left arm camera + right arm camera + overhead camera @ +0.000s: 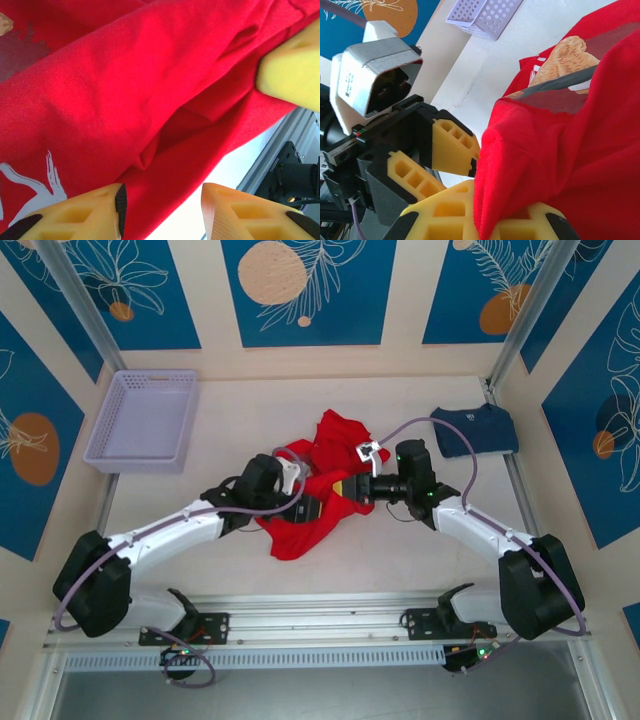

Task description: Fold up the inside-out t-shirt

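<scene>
My right gripper (487, 220) clenches the inside-out t-shirt (330, 445), heaped on the pale table (240, 410) beneath it; my left gripper (162, 197) gapes, cloth edge between its fingers. Beyond them: lavender basket (145, 420), blue-panelled walls (310, 300)

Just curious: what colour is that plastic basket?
The basket is lavender, best seen from the top camera.

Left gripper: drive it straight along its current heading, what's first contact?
The red t-shirt: its cloth sits right ahead of the left gripper, partly between the open jaws. The right gripper, pinching that cloth, faces it just behind; depth is hard to judge.
</scene>
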`<state>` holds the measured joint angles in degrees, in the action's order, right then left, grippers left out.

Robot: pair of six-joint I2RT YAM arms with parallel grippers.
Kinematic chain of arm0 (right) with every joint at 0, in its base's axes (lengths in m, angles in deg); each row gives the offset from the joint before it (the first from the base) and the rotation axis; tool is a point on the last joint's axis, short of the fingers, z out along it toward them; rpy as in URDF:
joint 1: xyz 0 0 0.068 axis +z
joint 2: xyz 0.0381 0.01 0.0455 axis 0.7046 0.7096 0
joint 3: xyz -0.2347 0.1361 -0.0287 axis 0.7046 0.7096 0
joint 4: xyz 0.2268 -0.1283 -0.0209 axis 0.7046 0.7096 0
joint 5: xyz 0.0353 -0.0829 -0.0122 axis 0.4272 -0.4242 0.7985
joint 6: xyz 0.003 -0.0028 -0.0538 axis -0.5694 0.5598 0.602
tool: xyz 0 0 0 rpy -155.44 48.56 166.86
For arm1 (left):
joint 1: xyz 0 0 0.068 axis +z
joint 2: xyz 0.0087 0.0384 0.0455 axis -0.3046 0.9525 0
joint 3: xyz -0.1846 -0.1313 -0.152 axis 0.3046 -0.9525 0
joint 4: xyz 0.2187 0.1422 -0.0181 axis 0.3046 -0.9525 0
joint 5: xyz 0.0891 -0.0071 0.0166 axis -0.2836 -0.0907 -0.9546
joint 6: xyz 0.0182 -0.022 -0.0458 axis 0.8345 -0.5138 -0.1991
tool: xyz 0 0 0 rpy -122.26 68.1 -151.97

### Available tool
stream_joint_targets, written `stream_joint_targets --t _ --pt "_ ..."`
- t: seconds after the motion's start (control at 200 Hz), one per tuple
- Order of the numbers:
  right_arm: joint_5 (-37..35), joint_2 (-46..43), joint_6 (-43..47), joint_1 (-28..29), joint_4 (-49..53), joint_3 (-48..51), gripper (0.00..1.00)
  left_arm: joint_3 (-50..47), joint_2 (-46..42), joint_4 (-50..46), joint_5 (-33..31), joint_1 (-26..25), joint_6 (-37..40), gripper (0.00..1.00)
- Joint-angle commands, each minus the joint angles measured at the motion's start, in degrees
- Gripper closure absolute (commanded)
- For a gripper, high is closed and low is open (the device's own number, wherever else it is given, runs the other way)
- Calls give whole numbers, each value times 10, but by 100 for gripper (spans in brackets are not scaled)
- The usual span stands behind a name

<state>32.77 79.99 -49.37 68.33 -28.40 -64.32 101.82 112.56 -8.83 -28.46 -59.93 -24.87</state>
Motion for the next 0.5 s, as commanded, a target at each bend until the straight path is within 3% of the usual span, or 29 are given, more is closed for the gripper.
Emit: stream_joint_targets --t 0.0,0.375,0.495 --pt "5 -15 -4 -4 -5 9 100 2 12 32 15 -4 -20 58" --pt "3 -19 -3 -9 -4 11 100 15 56 35 -8 -5 -20 63" --pt "3 -20 -3 -9 -4 13 100 25 67 38 -16 -4 -15 69"
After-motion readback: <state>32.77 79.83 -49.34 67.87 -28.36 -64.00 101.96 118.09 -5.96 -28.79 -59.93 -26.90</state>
